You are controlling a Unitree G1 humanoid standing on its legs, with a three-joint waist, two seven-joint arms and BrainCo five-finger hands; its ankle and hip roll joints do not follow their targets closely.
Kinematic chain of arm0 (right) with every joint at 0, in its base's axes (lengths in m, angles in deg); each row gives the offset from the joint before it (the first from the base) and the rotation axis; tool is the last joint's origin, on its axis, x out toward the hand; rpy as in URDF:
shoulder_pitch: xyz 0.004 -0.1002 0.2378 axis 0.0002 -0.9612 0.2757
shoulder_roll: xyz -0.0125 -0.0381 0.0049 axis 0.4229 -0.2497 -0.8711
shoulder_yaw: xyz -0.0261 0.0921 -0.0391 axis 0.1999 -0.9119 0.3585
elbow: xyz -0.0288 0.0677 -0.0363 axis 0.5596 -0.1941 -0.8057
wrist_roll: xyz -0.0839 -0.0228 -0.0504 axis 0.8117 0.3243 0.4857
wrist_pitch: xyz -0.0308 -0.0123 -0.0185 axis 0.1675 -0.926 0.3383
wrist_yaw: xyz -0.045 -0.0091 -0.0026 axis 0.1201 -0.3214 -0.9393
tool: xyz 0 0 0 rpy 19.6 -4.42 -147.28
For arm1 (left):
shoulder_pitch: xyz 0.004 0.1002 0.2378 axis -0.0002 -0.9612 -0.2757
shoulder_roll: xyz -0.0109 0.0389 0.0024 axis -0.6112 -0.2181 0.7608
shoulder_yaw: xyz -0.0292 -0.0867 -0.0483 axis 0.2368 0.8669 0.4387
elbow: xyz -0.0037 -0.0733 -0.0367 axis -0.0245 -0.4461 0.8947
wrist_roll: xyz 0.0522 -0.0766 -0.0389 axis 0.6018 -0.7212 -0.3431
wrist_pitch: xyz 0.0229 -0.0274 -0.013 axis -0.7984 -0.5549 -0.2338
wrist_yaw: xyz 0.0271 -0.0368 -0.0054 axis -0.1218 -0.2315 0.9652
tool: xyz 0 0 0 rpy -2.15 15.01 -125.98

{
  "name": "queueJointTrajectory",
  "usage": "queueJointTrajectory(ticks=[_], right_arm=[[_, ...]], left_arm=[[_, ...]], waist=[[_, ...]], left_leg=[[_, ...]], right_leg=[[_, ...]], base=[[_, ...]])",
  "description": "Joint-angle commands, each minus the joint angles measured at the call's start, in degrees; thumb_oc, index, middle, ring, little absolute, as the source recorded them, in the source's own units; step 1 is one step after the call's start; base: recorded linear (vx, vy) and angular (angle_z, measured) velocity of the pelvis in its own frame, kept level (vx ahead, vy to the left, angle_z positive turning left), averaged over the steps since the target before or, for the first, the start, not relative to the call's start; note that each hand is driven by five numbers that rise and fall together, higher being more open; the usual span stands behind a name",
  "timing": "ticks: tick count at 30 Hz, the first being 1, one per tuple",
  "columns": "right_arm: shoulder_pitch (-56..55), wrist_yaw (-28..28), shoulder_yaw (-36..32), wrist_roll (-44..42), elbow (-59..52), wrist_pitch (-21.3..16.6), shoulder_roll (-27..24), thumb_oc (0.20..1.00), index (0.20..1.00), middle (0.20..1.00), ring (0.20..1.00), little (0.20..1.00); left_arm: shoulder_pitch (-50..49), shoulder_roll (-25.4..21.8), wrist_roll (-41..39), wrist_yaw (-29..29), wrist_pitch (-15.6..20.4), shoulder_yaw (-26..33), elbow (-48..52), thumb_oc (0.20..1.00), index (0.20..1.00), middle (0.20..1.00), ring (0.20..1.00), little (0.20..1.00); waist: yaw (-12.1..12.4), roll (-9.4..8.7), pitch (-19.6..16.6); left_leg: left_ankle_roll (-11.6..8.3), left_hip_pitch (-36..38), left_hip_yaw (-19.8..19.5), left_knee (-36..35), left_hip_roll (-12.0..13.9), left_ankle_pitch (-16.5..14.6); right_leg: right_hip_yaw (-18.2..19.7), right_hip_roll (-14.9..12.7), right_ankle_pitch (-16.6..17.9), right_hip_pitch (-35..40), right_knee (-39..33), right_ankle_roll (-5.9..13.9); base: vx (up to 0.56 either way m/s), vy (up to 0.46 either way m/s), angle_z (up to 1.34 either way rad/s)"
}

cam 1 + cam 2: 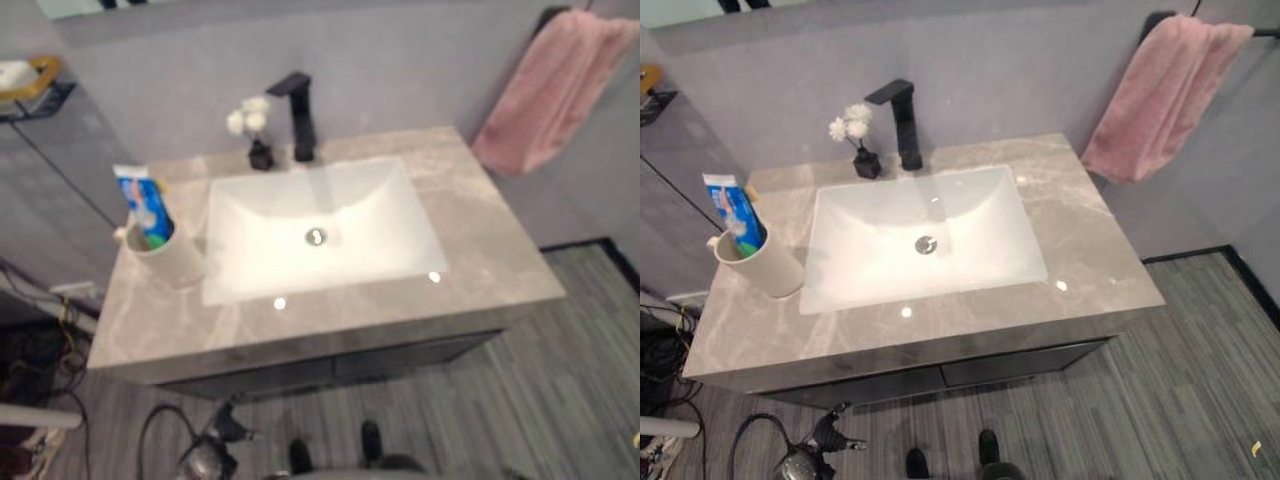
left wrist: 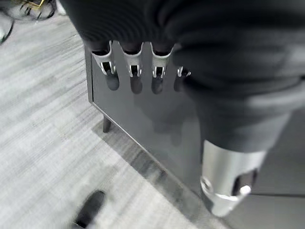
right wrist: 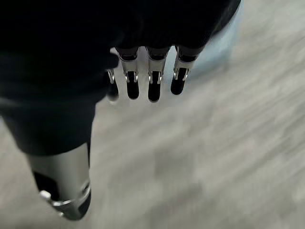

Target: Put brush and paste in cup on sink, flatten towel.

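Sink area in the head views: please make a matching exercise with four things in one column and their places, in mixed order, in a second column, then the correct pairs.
Things:
1. cup
2. towel
3. faucet
4. flower vase

Places:
A. hanging on the wall bar, right of the counter
B. behind the basin, at its middle
C. on the counter, left of the basin, holding the paste
D. just left of the faucet

Pairs: 1-C, 2-A, 3-B, 4-D

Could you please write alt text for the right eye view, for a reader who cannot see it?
A grey stone counter holds a white sink with a black tap behind it. On the counter's left, a cream cup holds a blue toothpaste tube and a toothbrush. A pink towel hangs bunched on a wall rail at the right.
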Motion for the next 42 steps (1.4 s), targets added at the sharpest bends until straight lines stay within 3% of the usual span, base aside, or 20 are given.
queueJointTrajectory(ticks=[1, 11, 13, 16, 21, 26, 35, 39, 42], right_arm=[[1.22, -1.85, -2.08, 1.62, 2.70, -0.61, -1.49, 1.000, 1.000, 1.000, 1.000, 1.000], [1.27, -2.31, -6.64, 0.74, 5.38, 0.71, -4.32, 1.000, 1.000, 1.000, 1.000, 1.000], [1.37, -3.63, -6.50, 1.08, 5.24, 1.02, -4.19, 1.000, 1.000, 1.000, 1.000, 1.000], [1.49, -4.43, -6.56, 0.86, 5.75, 1.45, -3.95, 1.000, 1.000, 1.000, 1.000, 1.000], [2.44, -8.04, -4.90, 2.66, 6.42, 2.73, -3.17, 1.000, 1.000, 1.000, 1.000, 1.000], [3.05, -8.42, -4.38, 2.94, 6.27, 2.34, -3.36, 1.000, 1.000, 1.000, 1.000, 1.000], [3.58, -7.78, -3.89, 1.40, 4.50, 0.89, -3.09, 1.000, 1.000, 1.000, 1.000, 1.000], [2.87, -6.28, -3.49, 1.40, 3.28, 0.13, -2.29, 1.000, 1.000, 1.000, 1.000, 1.000], [1.85, -5.63, -2.99, 1.43, 3.02, 0.01, -1.20, 1.000, 1.000, 1.000, 1.000, 1.000]], left_arm=[[0.38, -3.15, -4.03, -4.25, 1.99, 3.34, 5.00, 1.000, 1.000, 1.000, 1.000, 1.000], [-10.26, -12.95, -7.12, -11.22, 2.39, 10.13, 30.93, 1.000, 1.000, 1.000, 1.000, 1.000], [-14.49, -16.11, -9.79, -13.00, 2.57, 14.83, 38.64, 1.000, 1.000, 1.000, 1.000, 1.000], [-17.27, -17.73, -13.25, -14.30, 2.61, 17.80, 41.87, 1.000, 1.000, 1.000, 1.000, 1.000], [-23.47, -24.97, -28.42, -20.85, 2.18, 25.38, 53.55, 1.000, 1.000, 1.000, 1.000, 1.000], [-24.37, -28.99, -38.57, -23.42, 2.08, 27.92, 60.41, 1.000, 1.000, 1.000, 1.000, 1.000], [-20.37, -27.77, -45.47, -20.70, 3.60, 28.25, 64.02, 1.000, 1.000, 1.000, 1.000, 1.000], [-17.64, -24.31, -44.48, -18.07, 4.58, 26.87, 61.98, 1.000, 1.000, 1.000, 1.000, 1.000], [-13.03, -19.65, -39.87, -16.40, 5.56, 22.26, 56.29, 1.000, 1.000, 1.000, 1.000, 1.000]], waist=[[0.72, -1.89, -1.33], [2.79, -1.21, -1.48], [3.61, -1.00, -1.45], [4.00, -0.82, -1.45], [4.91, -0.13, -1.31], [5.76, 0.00, -1.17], [6.15, -0.45, -1.11], [5.97, -0.77, -1.03], [5.38, -1.22, -0.83]], left_leg=[[0.38, 0.41, 1.12, 0.94, 1.30, -5.47], [0.36, 0.71, -0.48, 0.94, 1.08, -5.47], [0.32, 0.77, -0.76, 0.94, 1.00, -5.39], [0.24, 0.69, -0.98, 0.94, 0.99, -5.29], [-0.07, 0.55, -2.14, 0.94, 0.73, -4.94], [-0.43, 0.41, -3.28, 0.94, 0.57, -4.62], [-0.62, 0.61, -4.00, 0.94, 0.65, -4.32], [-0.57, 0.69, -3.69, 0.94, 0.72, -4.46], [-0.17, 0.73, -3.18, 0.94, 0.65, -4.93]], right_leg=[[-1.28, -1.51, -4.88, 0.40, 0.31, 2.50], [-3.44, -1.92, -5.45, 1.64, 0.31, 2.58], [-3.80, -2.02, -5.59, 1.86, 0.31, 2.57], [-4.16, -2.09, -5.65, 1.98, 0.31, 2.53], [-5.61, -2.33, -5.77, 2.66, 0.31, 2.40], [-7.02, -2.43, -6.04, 3.40, 0.31, 2.20], [-8.02, -2.45, -6.40, 3.97, 0.31, 2.03], [-7.62, -2.45, -6.46, 3.80, 0.31, 2.00], [-6.77, -2.55, -6.42, 3.34, 0.31, 2.28]], base=[[0.02, -0.022, 0.34], [0.01, -0.011, 0.14], [0.00, -0.004, 0.02], [0.00, -0.003, 0.09], [0.00, -0.002, 0.11], [0.00, -0.013, 0.22], [0.01, -0.014, 0.12], [0.00, 0.000, 0.00], [0.03, 0.035, -0.05]])
